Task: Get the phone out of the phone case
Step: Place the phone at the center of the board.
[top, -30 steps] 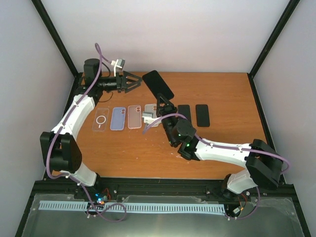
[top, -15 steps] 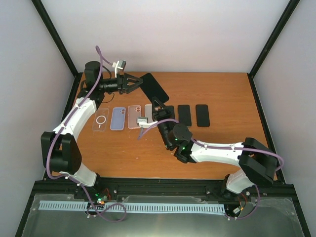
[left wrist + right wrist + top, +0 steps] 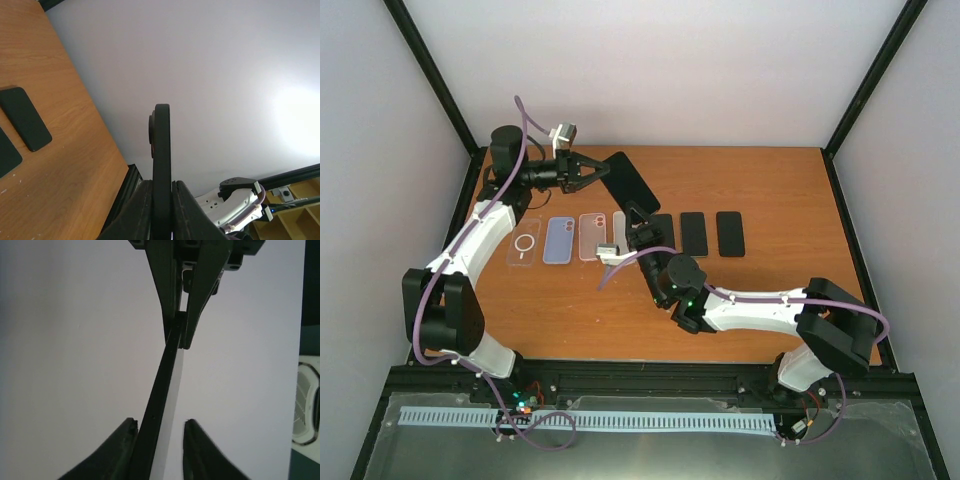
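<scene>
The phone in its black phone case [image 3: 632, 180] is held off the table at the back, tilted. My left gripper [image 3: 590, 170] is shut on its upper end. The left wrist view shows the case [image 3: 161, 140] edge-on, pinched between both fingers of the left gripper [image 3: 161, 184]. My right gripper [image 3: 636, 220] sits at the case's lower end. In the right wrist view the right gripper [image 3: 160, 422] is open. The case edge [image 3: 162, 380] runs between its fingers, lying against the left finger [image 3: 125, 445] with a gap to the right one.
A row lies on the wooden table [image 3: 770, 190]: a clear case with a ring [image 3: 525, 246], a blue case [image 3: 558, 240], a pinkish clear case [image 3: 591, 236], a whitish clear case, then three black phones [image 3: 693, 233]. Two of these black phones [image 3: 25, 119] show in the left wrist view.
My left gripper has closed on the upper end of the cased phone. My right gripper, shut on it before, has opened, and the right arm has shifted left and lower.
</scene>
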Controlling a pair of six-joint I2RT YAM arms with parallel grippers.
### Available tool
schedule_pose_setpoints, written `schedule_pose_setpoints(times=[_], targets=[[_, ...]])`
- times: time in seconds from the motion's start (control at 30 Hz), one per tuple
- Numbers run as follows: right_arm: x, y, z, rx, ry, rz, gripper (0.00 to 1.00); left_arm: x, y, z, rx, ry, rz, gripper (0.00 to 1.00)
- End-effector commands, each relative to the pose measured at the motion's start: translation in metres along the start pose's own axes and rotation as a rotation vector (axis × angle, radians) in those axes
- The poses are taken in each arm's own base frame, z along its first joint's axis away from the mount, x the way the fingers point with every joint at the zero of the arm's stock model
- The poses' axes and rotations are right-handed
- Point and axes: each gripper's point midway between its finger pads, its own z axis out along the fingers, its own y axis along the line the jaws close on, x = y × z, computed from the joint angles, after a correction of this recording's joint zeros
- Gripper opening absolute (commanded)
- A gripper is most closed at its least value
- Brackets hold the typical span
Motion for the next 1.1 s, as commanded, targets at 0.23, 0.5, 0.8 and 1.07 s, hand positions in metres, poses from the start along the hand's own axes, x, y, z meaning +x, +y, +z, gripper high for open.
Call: schedule_pose_setpoints(times=[0.23,0.5,0.8,1.07], targets=[[0.015,-0.032,-0.014,0.09,0.007,0.116,0.71,-0.019,-0.021,-0.005,0.004,-0.034,0.175,0.01],[0.028,-0.018,-0.019,0.0,0.034,0.175,0.89,-0.047,-0.015,-0.03,-0.058,-0.107,0.271,0.01],[0.056,0.006,-0.012,-0.193,0.117,0.347,0.93,-0.06,0.0,-0.045,-0.127,-0.129,0.388,0.01],[0.091,0.011,-0.007,-0.475,0.192,0.711,0.92,-0.047,0.001,-0.041,-0.063,-0.057,0.49,0.01]])
